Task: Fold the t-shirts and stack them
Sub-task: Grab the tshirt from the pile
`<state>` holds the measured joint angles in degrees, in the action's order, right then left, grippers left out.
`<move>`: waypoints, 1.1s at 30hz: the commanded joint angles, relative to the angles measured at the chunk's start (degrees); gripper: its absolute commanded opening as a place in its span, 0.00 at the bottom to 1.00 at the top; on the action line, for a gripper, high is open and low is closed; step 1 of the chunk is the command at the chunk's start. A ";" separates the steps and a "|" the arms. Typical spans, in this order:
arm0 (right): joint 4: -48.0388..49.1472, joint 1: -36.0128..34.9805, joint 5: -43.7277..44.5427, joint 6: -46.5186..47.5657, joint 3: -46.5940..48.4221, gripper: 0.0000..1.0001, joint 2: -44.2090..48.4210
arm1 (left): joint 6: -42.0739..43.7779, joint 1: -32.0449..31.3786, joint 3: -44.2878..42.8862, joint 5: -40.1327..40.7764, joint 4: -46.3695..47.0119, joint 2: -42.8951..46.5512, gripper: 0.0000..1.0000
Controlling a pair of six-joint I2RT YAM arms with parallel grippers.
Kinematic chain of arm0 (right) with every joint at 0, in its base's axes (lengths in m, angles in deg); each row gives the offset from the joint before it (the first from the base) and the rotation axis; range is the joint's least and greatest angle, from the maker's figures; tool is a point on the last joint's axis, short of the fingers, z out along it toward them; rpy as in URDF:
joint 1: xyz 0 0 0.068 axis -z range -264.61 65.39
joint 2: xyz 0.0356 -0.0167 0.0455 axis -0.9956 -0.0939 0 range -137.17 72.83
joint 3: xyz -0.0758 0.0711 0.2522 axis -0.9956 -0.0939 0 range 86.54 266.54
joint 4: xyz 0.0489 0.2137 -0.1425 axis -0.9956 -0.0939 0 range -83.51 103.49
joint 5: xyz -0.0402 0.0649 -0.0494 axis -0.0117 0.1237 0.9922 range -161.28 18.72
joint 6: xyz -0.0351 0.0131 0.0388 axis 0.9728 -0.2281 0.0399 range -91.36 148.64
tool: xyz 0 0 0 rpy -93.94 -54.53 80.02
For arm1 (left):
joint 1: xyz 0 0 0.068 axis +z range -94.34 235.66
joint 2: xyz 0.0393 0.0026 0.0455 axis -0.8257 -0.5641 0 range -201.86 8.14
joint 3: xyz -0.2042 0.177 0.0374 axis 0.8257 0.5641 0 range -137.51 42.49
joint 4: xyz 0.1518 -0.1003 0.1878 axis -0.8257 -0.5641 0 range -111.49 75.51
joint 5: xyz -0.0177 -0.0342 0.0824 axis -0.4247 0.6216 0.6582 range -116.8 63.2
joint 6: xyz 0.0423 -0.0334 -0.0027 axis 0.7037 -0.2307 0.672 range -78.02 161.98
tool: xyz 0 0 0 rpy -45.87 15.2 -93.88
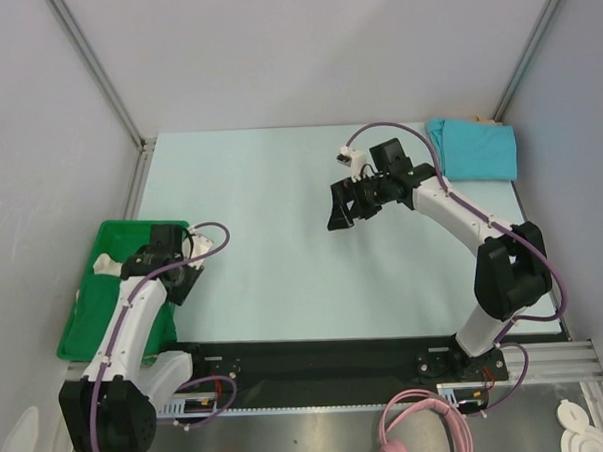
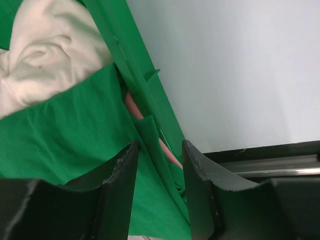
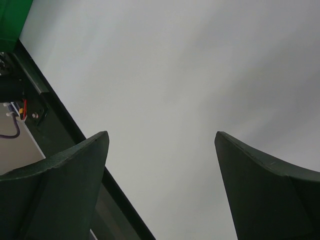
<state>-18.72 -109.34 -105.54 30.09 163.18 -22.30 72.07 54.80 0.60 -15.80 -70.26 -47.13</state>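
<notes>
- Left pincer [image 2: 159, 147] – low over the green tray [image 1: 85, 315] at the near left, jaws half apart with a fold of the dark green shirt [image 2: 65, 130] between them. Cannot tell if pinched.
- White shirt [image 2: 45, 55] bunched beside the green one, a bit of pink shirt [image 2: 131, 105] peeking out by the tray wall.
- Right pincer [image 1: 349, 209] – up over the bare table [image 1: 273, 257], jaws wide apart, holding nothing.
- Turquoise shirt [image 1: 473, 148] folded in the far right corner.

I get bright, even light, faint soft shadows on the table [image 1: 284, 287]; the close-up fingers [image 3: 60, 185] look slightly blurred.
</notes>
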 commanded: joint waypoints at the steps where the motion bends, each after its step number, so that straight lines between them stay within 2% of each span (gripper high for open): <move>1: 1.44 0.74 -2.21 -1.19 1.23 0.93 1.44 | 1.55 0.69 0.49 2.17 2.59 0.16 0.45; 2: 1.97 0.91 -2.30 -1.19 0.88 0.93 1.53 | 1.64 2.34 0.58 2.61 2.94 0.07 0.45; 10: 2.94 0.91 -3.09 -1.19 0.79 0.92 0.91 | 2.35 3.67 3.04 4.82 5.05 0.16 0.40; 13: 2.85 0.91 -3.00 -1.19 1.40 0.92 0.48 | 1.91 4.03 2.78 4.29 4.88 0.60 0.24; 14: 2.50 1.09 -3.09 -1.19 1.75 0.92 0.21 | 1.73 4.20 2.34 4.03 4.79 0.77 0.13; 15: 2.59 1.00 -3.27 -1.19 1.76 0.92 0.12 | 1.64 4.20 1.99 3.76 4.62 0.77 0.08; 17: 2.76 1.00 -3.18 -2.42 1.76 0.91 0.03 | 1.21 4.20 0.07 3.06 4.35 1.04 0.01; 19: 2.76 1.09 -3.36 -1.81 2.02 0.91 0.03 | 0.51 4.12 -2.48 0.96 3.21 1.04 0.01; 21: 1.45 1.00 -3.01 1.50 3.94 0.89 0.21 | -0.82 4.20 -9.56 -2.90 -0.02 -0.10 0.01; 25: 1.79 0.56 -0.11 6.79 7.81 0.89 1.09 | 0.67 3.94 -23.56 -22.11 -6.18 -3.44 0.00; 26: 2.41 0.82 1.29 7.33 8.52 0.89 1.35 | 0.50 3.77 -28.29 -24.17 -6.89 -5.27 0.00; 30: 7.15 2.49 5.77 7.95 10.72 0.89 2.14 | -0.90 -1.93 -39.47 -27.18 -8.04 -10.38 0.01; 32: 8.56 3.81 7.27 7.08 12.73 0.89 1.97 | -1.61 -6.94 -44.83 -27.70 -8.56 -12.93 0.00; 33: 8.65 5.38 7.45 6.81 13.70 0.88 1.53 | -1.70 -8.70 -50.86 -27.79 -9.61 -16.07 0.01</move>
<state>-14.43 -106.87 -101.74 36.15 172.58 -22.30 71.81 50.73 -40.47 -36.71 -78.08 -58.84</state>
